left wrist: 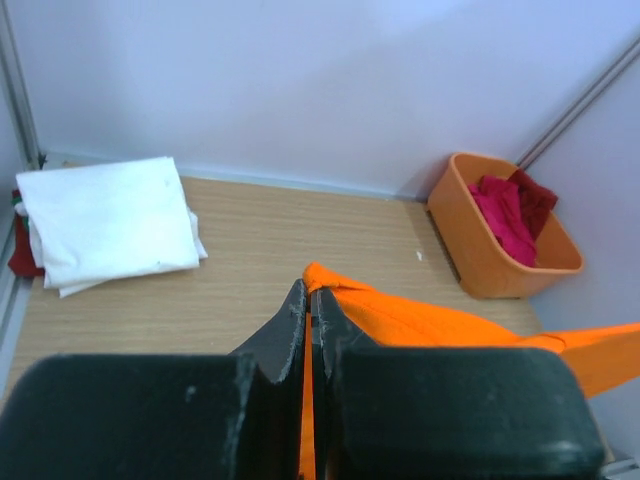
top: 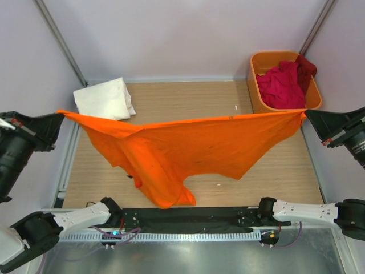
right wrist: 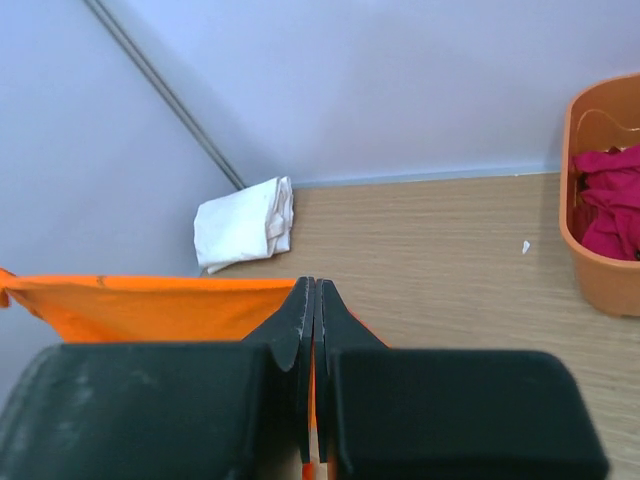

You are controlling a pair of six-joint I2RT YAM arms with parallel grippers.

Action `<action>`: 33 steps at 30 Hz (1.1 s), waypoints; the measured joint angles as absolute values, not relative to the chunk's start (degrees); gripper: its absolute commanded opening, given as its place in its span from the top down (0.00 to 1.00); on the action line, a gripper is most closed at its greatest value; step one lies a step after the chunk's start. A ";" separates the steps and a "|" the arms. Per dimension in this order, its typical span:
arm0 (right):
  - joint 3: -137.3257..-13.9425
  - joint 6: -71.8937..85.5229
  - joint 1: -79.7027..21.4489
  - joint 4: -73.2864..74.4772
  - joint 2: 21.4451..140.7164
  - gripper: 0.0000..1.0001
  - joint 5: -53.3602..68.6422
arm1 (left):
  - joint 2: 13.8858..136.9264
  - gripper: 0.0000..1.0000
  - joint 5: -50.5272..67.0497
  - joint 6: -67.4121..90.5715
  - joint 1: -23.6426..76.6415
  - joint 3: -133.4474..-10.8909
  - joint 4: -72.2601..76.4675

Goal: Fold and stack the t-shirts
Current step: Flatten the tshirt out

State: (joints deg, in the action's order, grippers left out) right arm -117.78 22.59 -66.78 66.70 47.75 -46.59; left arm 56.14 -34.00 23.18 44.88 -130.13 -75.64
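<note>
1. The bright orange cloth t-shirt [top: 188, 148] hangs in the air above the pale wooden tabletop [top: 188, 97], strung between the two arms. Its upper edge is a nearly straight line across the table.
2. The left gripper [top: 61, 114] has its black fingers pressed together on the shirt's left corner. The right gripper [top: 304, 113] pinches the right corner the same way. Each wrist view shows orange cloth caught between closed fingers.
3. The shirt's long axis runs left to right. The body sags toward the near side, and the lowest fold hangs left of centre, close to the arm bases. The left half is doubled over and creased, while the right half hangs smoother. I cannot tell which edge is collar and which is hem.
4. The step in hand looks like spreading the shirt so it can be laid flat for folding. To do it well:
   - Hold both corners level and the tension even.
   - Let the hanging lower edge touch the wood first.
   - Then draw the held edge away, so the cloth unrolls instead of bunching.
   - The doubled left part will probably need the most care.
5. The bare middle of the table seems the best place to lay it. That spot is apart from the folded cream-white cloth t-shirt [top: 105, 98] at far left. It is also apart from the rigid orange plastic tub [top: 255, 85] at far right, which holds the crumpled crimson shirt [top: 280, 85] and the dark red shirt [top: 306, 65].
</note>
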 measured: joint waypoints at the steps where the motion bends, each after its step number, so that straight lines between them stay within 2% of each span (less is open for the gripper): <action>1: -117.34 22.02 -66.78 66.24 47.75 0.99 -45.95 | 55.88 1.00 -33.36 21.98 44.88 -131.39 -75.66; 5: -114.61 19.18 -66.78 63.75 47.79 0.99 -46.39 | 56.69 1.00 -32.60 18.41 44.88 -136.46 -74.24; 8: -114.54 17.12 -67.44 63.68 50.19 0.99 -53.34 | 58.70 1.00 -33.41 15.79 44.86 -136.92 -72.47; 12: -113.08 11.14 -69.43 59.59 57.17 0.99 -66.24 | 64.62 1.00 -37.98 12.88 44.69 -132.49 -68.82; 15: -109.40 3.03 -68.88 50.37 62.67 0.99 -70.13 | 73.87 1.00 -33.65 12.14 37.21 -127.87 -65.71; 18: -109.84 -0.56 -58.24 46.44 70.89 0.99 -65.45 | 85.67 1.00 -26.44 11.92 27.88 -125.47 -62.37; 21: -110.74 1.26 -37.01 43.92 81.43 0.99 -50.78 | 98.48 0.98 -19.86 12.23 21.15 -125.80 -59.90; 22: -111.13 2.37 -30.61 43.57 85.69 0.99 -46.04 | 103.83 0.88 -17.74 12.71 18.85 -127.59 -59.11; 23: -113.10 3.90 -24.16 43.66 91.74 0.99 -41.06 | 110.15 0.75 -15.68 13.04 16.82 -131.31 -59.72; 24: -115.85 5.58 -18.76 43.31 98.61 0.99 -36.05 | 117.73 0.53 -13.43 13.63 14.74 -138.98 -61.10; 25: -119.46 7.22 -14.41 43.57 106.28 0.96 -31.46 | 123.81 0.37 -11.70 14.68 13.30 -145.25 -60.82; 26: -122.98 8.43 -11.64 43.83 112.31 0.46 -28.86 | 129.88 0.27 -9.06 15.99 11.62 -150.41 -59.64; 27: -127.90 10.11 -9.28 45.28 119.52 0.21 -25.61 | 133.53 0.11 -6.33 17.28 9.98 -150.82 -57.45; 28: -133.53 11.00 -7.20 47.35 126.89 0.04 -23.14 | 135.59 0.07 -4.25 18.04 8.73 -149.21 -57.43; 29: -139.39 11.66 -5.63 50.11 133.73 0.00 -21.21 | 136.20 0.05 -3.14 19.14 7.62 -145.38 -56.90; 31: -145.34 9.98 -3.99 53.63 141.95 0.00 -20.82 | 135.83 0.04 -2.02 19.86 6.42 -138.65 -57.01; 33: -144.88 12.75 -4.82 54.68 140.31 0.00 -17.76 | 135.13 0.05 -1.37 20.25 6.42 -134.93 -57.69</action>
